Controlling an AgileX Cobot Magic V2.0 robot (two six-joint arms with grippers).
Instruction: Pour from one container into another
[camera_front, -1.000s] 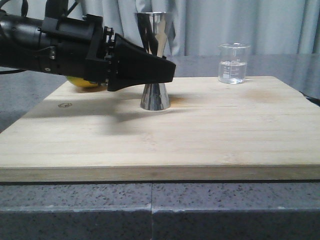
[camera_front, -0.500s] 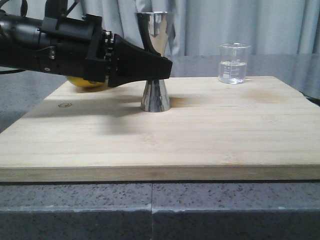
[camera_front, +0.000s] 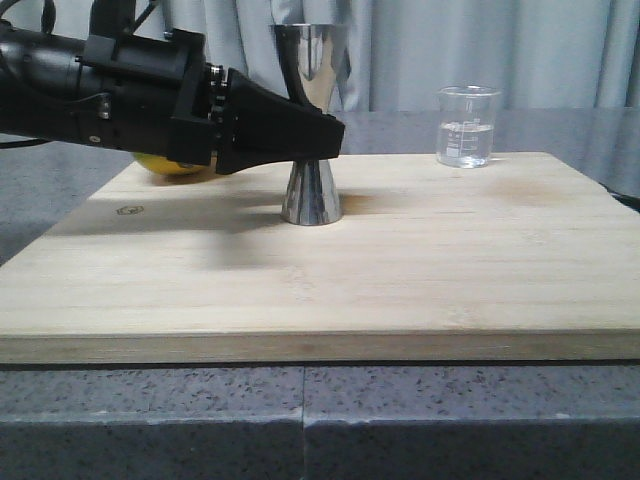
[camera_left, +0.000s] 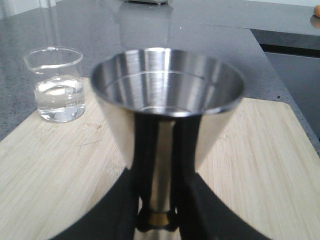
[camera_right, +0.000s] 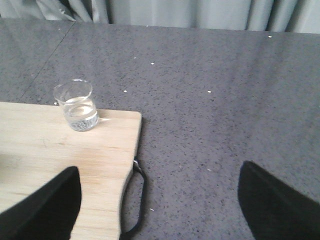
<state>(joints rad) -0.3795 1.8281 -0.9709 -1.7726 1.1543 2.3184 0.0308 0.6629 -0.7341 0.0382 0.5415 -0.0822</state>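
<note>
Steel hourglass jigger with the gold waist band (camera_front: 311, 120) stands upright on the pale wooden cutting board (camera_front: 400, 270), left of centre, base flat on the wood. My left gripper (camera_front: 325, 135) comes in level from the left, black fingers (camera_left: 192, 200) either side of the narrow waist. In the left wrist view they straddle the stem just above the gold ring and look closed on it, so I read this as a bracing hold: it pins the receiver so it won't tip during the pour. The top cup looks empty. A yellow round object (camera_front: 170, 165) sits behind the arm, mostly hidden.

Further right, the small clear glass beaker with white graduations (camera_front: 467, 126) stands upright at the board's far right corner, part-filled with clear liquid, well apart from the jigger and untouched.

Right gripper (camera_right: 160, 210) hangs off the board's right edge over the grey speckled countertop (camera_right: 210, 90), fingers wide apart, holding nothing. I judge picking up the beaker is its job next.
</note>
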